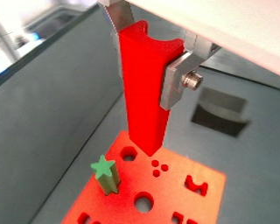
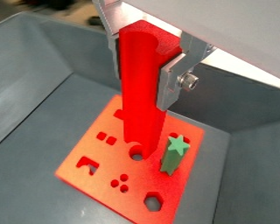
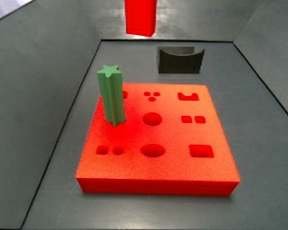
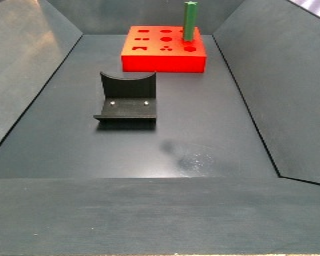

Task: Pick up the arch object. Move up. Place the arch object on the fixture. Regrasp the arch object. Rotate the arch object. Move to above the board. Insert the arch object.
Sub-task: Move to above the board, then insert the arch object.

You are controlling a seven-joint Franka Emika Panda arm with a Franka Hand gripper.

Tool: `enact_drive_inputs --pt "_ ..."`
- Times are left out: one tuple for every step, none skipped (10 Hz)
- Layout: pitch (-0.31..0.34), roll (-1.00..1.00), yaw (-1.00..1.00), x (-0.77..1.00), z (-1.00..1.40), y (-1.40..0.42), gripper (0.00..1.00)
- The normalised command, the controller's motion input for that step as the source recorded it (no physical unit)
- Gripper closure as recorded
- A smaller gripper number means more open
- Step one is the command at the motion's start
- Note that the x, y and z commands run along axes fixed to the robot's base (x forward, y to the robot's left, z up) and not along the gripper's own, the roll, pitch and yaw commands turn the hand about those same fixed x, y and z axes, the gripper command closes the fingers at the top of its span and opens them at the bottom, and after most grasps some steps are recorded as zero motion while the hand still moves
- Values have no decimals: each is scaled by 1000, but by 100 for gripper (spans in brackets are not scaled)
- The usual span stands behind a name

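In both wrist views the pincer (image 1: 154, 54) (image 2: 149, 54) grips the arch (image 1: 140, 87) (image 2: 139, 83) upright, above the board (image 1: 184, 197) (image 2: 101, 162) and green post (image 1: 104, 172).

In a side view the arch (image 3: 139, 16) hangs high above the board.

No readable text, label, brand, number or sign in any view. Pincer (image 1: 154, 54), seen in both wrist views above the board (image 2: 101, 162) and closed on the arch (image 1: 143, 87): plain silver plates, no marking. Arch faces: bare red. Board top: only cut-out shapes, no characters. Green post (image 3: 112, 94): unmarked. Fixture (image 4: 127, 100): plain dark surface, nothing printed. Grey floor (image 4: 190, 140) and walls: blank; a pale scuff on the floor is no lettering.
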Motion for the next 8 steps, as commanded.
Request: enact_drive_inputs --pt "206 115 1000 74 18 -37 100" --pt "213 121 886 78 19 -37 100" --pt "186 116 452 89 21 -39 100" --pt "166 113 299 92 18 -39 100" --pt "7 0 0 0 0 0 100" --pt "-34 0 11 0 -26 -69 100" --pt "-3 0 11 431 -263 97 100" --pt "21 0 46 863 -317 217 100"
